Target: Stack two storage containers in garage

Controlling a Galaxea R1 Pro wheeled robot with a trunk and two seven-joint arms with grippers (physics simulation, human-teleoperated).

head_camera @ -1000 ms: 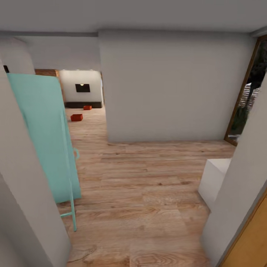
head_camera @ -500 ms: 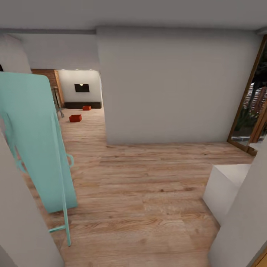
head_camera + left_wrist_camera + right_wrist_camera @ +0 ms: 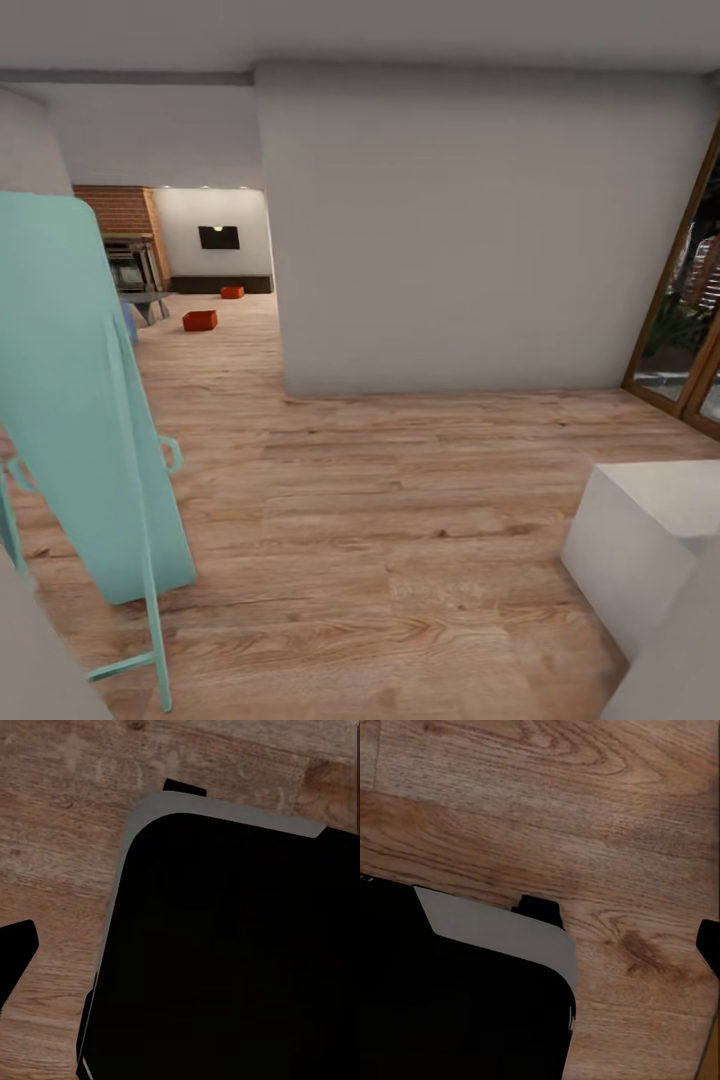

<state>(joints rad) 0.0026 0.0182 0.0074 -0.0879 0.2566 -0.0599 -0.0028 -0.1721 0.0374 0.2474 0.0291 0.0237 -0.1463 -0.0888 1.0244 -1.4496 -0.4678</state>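
Head view: the two storage containers (image 3: 200,320) (image 3: 232,292) lie far ahead at upper left on the living room's wood floor (image 3: 400,520); I cannot tell my claws' state.

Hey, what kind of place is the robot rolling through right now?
Likely a home hallway opening onto a living room: light wood-plank floor, a red-brick fireplace and a wall TV beyond, with two orange-red storage containers on the planks.
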